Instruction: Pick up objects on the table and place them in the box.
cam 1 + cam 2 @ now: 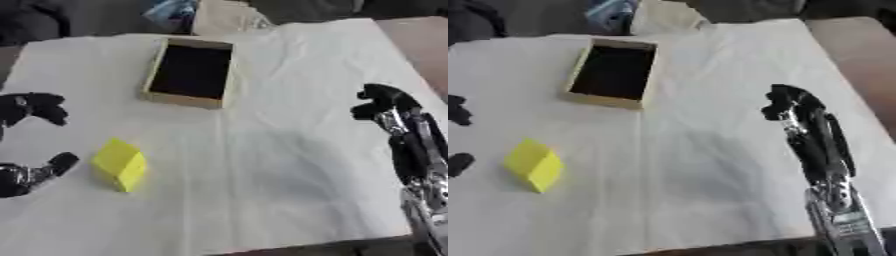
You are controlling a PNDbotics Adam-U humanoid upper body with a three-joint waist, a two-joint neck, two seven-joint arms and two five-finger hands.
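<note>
1. Left hand (31, 142) of mine is at the 9 o'clock edge of the table (289, 165). It is spread wide and holds nothing: the fingers are up near 10 o'clock and the thumb is lower, near 8 o'clock, with a broad gap between them.
2. The yellow block (120, 164) lies on the white cloth just beside my left thumb, on its 3 o'clock side. I see a small gap there, so I judge that they do not touch.
3. The block's long axis seems to run from 11 o'clock to 5 o'clock, a little tilted against the table edge. To take it, I think my left hand must move toward 3 o'clock and close across the short side.
4. My right hand (794, 107) stands at 3 o'clock, well apart from the block. Its fingers are curled at the top and nothing is in them. So the left hand is clearly the nearer one for this pick.
5. The box (191, 73) is open, with a dark inside and a tan rim. It lies at about 1 o'clock from the block, toward the far side of the table.
6. Writing or a brand I cannot read anywhere, neither on the block nor on the box.
</note>
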